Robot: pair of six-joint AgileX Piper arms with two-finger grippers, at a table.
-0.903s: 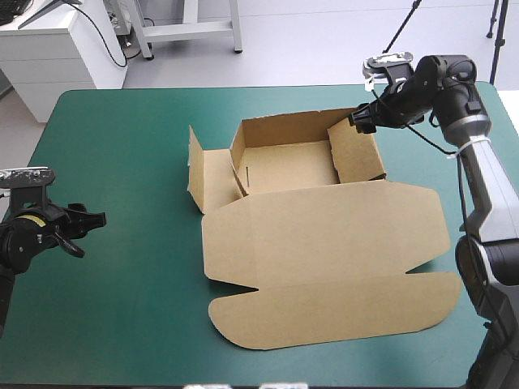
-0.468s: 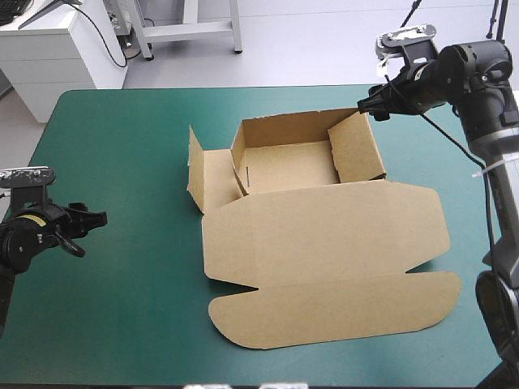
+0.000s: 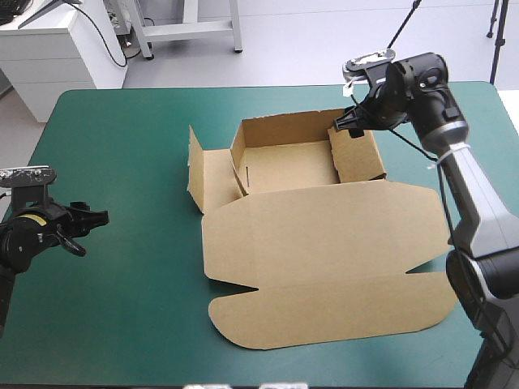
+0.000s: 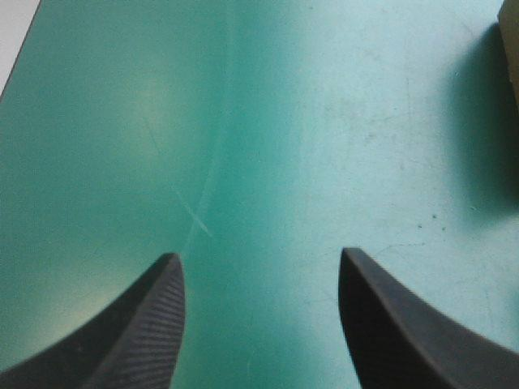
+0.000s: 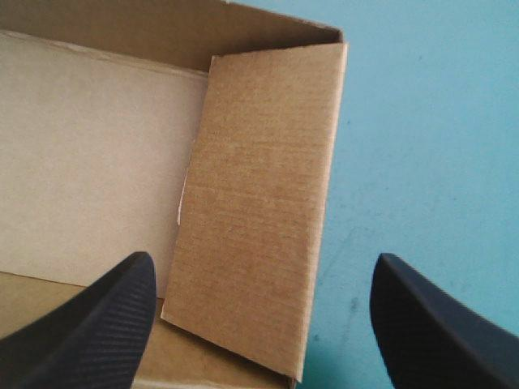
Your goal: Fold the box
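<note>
The brown box (image 3: 324,235) lies mid-table as an open tray with its wide lid flat toward the near edge. Its back wall and right wall (image 3: 357,154) stand up; the left side flap (image 3: 212,177) lies spread outward. My right gripper (image 3: 350,126) hovers open over the top of the right wall. In the right wrist view the gripper (image 5: 261,261) straddles that wall (image 5: 259,162), with the tray floor (image 5: 89,162) on one side and teal-green cover on the other. My left gripper (image 3: 96,217) rests open near the table's left edge, far from the box; its fingers (image 4: 146,324) frame bare cover.
A sliver of the brown board (image 4: 511,49) shows ahead of the left gripper, off to one side. The teal-green table (image 3: 122,146) stretches between the left gripper and the box.
The right gripper first swung up and outward past the tray's far right corner, then came back down and inward over the right wall. The left arm stayed still.
</note>
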